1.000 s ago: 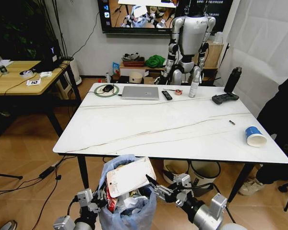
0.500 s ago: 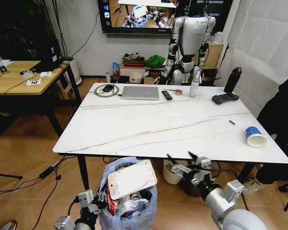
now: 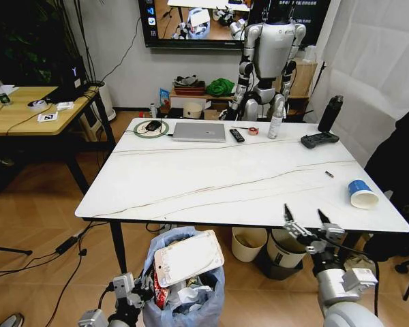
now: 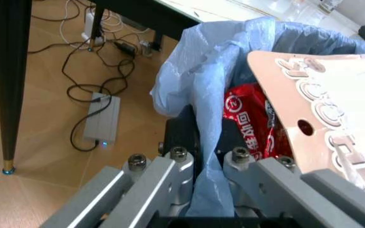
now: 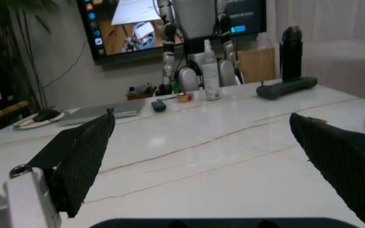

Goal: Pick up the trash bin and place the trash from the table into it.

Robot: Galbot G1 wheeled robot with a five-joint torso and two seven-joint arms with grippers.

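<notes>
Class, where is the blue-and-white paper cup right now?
In the head view, the paper cup lies on its side near the table's front right corner, beyond the open right gripper.

The right pincer, jaws spread, has swung from the trash bin to the table edge.

A gray laptop lies at the upper middle. A black bottle stands at the upper right.

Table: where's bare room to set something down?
Most of the table is bare: the whole stretch from the laptop forward to the near edge. Crowded along the far edge: laptop, remote, bottle. The cup sits at the right edge.
</notes>
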